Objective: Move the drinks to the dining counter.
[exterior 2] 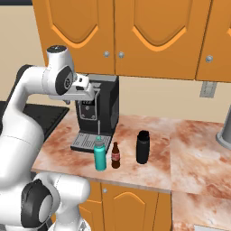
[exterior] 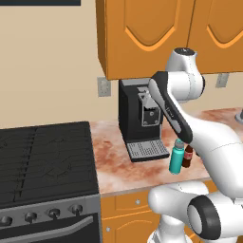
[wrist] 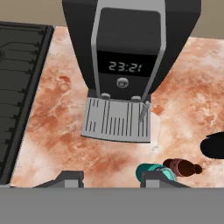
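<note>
Three drinks stand on the marbled worktop (exterior 2: pixel 149 171) in front of the black coffee machine (exterior 2: pixel 101 110): a teal bottle (exterior 2: pixel 100 154) with a grey cap, a small dark-brown bottle (exterior 2: pixel 116 155) with a red label, and a black flask (exterior 2: pixel 143 147). From the left base, the teal bottle (exterior: pixel 176 159) and brown bottle (exterior: pixel 188 155) peek past my arm. My gripper (wrist: pixel 111 179) hangs open and empty above the machine's drip tray (wrist: pixel 117 120), up and to the left of the bottles. In the hand view the teal bottle (wrist: pixel 153 170), brown bottle (wrist: pixel 181 166) and flask (wrist: pixel 214 146) lie at the lower right. The dining counter is out of view.
A black stove (exterior: pixel 47 156) adjoins the worktop on the left. Orange wall cabinets (exterior 2: pixel 135 36) hang over the coffee machine. A tall grey steel cylinder (exterior 2: pixel 224 131) stands at the worktop's far right. Orange base cabinets (exterior 2: pixel 131 203) sit below.
</note>
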Motion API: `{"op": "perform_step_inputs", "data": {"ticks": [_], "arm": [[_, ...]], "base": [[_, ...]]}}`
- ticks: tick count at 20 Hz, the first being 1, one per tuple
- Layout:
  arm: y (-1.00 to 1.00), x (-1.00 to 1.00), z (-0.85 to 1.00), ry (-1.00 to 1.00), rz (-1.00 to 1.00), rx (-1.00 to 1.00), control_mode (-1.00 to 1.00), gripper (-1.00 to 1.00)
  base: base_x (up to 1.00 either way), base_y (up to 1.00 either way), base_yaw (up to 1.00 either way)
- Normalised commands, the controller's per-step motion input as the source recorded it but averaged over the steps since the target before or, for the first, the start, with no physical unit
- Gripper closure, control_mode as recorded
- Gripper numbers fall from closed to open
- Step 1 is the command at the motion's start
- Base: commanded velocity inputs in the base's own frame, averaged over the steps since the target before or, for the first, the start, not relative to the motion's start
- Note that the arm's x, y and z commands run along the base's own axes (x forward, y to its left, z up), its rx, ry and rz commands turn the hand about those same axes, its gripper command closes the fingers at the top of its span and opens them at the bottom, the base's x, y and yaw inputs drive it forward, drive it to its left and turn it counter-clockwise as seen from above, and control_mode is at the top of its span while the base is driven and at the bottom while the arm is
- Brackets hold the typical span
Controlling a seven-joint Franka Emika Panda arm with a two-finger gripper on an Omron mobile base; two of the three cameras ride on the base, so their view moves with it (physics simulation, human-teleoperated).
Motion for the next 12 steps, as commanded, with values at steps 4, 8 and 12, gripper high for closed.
{"op": "perform_step_inputs", "data": {"ticks": [4, 8, 12], "arm": [[-0.17, -0.04, 0.00, 0.00, 0.00, 0.00, -1.00, -1.00], [-0.35, -0.12, -0.02, 0.00, 0.00, 0.00, -1.00, -1.00], [-0.37, -0.08, -0.09, 0.00, 0.00, 0.00, -1.00, -1.00]], "base": [[0.00, 0.00, 0.00], [0.00, 0.00, 0.00], [0.00, 0.00, 0.00]]}}
